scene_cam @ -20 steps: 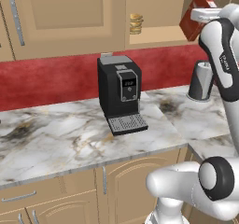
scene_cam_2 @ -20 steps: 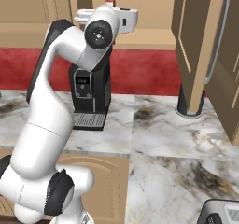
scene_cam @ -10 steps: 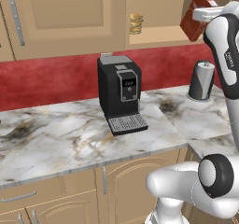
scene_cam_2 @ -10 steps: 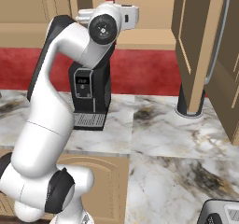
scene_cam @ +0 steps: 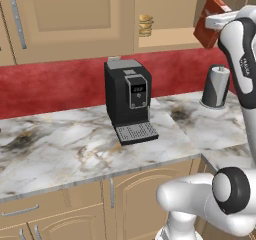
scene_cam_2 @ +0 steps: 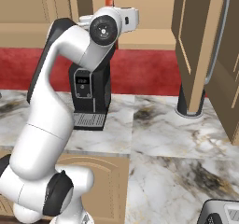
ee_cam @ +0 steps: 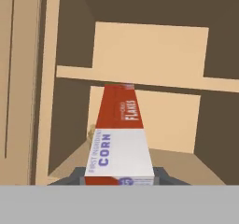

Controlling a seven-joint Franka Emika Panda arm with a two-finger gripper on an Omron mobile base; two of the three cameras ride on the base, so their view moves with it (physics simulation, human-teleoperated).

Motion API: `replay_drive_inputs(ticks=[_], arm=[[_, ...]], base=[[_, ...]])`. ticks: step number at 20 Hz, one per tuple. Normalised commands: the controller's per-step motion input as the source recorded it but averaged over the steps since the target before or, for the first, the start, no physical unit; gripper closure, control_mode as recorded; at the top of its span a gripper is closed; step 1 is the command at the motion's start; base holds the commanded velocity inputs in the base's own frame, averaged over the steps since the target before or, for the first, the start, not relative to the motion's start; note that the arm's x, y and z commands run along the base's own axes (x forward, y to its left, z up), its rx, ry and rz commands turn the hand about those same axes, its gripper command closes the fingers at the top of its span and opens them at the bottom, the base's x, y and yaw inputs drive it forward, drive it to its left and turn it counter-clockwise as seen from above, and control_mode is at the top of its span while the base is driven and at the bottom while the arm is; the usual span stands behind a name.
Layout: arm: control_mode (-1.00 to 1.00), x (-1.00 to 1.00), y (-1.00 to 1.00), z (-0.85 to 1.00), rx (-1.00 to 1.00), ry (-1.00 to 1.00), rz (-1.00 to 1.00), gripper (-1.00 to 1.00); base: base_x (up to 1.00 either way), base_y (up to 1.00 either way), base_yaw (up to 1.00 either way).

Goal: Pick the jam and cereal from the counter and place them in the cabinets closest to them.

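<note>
Cabinets (ee_cam: 149, 55) stand open; we note the gripper (ee_cam: 119, 178) clamped on the cereal (ee_cam: 119, 139), long axis pointing inward toward the shelf (ee_cam: 140, 78).

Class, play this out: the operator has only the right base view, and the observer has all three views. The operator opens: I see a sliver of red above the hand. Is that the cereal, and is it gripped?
Observer: Yes. The hand view shows the cereal clamped in the gripper, with "Corn Flakes" readable on it.
Operator: Where does it point?
Observer: Into the open cabinet. In the hand view a shelf crosses just above the box's far end.
Operator: Is anything in there?
Observer: In the left base view a yellowish stack stands on the cabinet's bottom board, left of the box.
</note>
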Motion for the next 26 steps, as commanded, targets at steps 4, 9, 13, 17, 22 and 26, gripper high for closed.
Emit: replay_drive_inputs(ticks=[4, 9, 13, 17, 22, 26], arm=[[-1.0, 0.14, 0.0, -0.03, -0.03, 0.02, 0.0, 1.0], [-1.0, 0.24, 0.0, 0.0, 0.0, 0.0, 0.0, 1.0], [-1.0, 0.31, 0.0, 0.02, 0.0, 0.0, 0.0, 1.0], [-1.0, 0.31, 0.0, 0.01, 0.0, 0.01, 0.0, 1.0], [-1.0, 0.3, 0.0, 0.01, 0.0, 0.01, 0.0, 1.0], [-1.0, 0.32, 0.0, 0.0, 0.0, 0.06, 0.0, 1.0]], base=[[0.0, 0.0, 0.0], [0.0, 0.0, 0.0], [0.0, 0.0, 0.0], [0.0, 0.0, 0.0], [0.0, 0.0, 0.0], [0.0, 0.0, 0.0]])
